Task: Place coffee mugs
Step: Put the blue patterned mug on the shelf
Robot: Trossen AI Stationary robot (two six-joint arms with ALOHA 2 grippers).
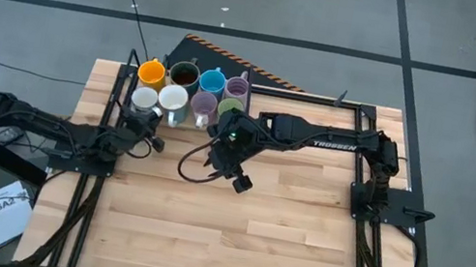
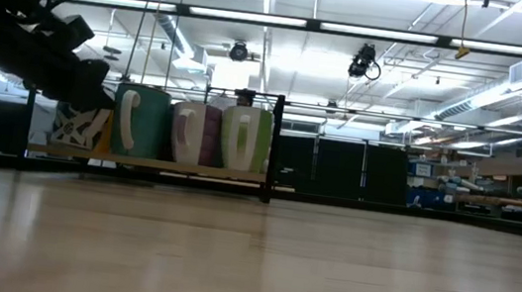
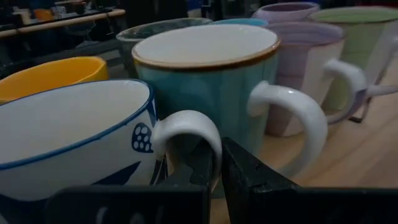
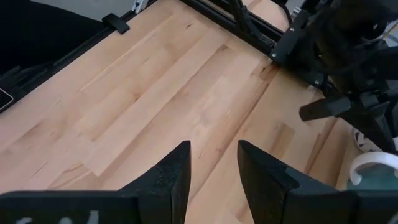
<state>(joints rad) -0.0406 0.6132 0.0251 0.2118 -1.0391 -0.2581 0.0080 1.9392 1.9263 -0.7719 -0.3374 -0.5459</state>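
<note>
Rearward, mugs (image 1: 189, 90) clustered; right tool (image 4: 212, 163) over bare table (image 1: 278, 239)

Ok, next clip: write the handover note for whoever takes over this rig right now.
Left end effector: shut on the handle of the white mug with blue print, at the back-left cluster.
Right end effector: open, empty, over bare table near the centre.
Mugs: all eight grouped in two rows at the back edge, including orange, dark brown, blue, green.
Done: the white mug is gripped.
Left: cannot tell which mugs, if any, are already placed.
</note>
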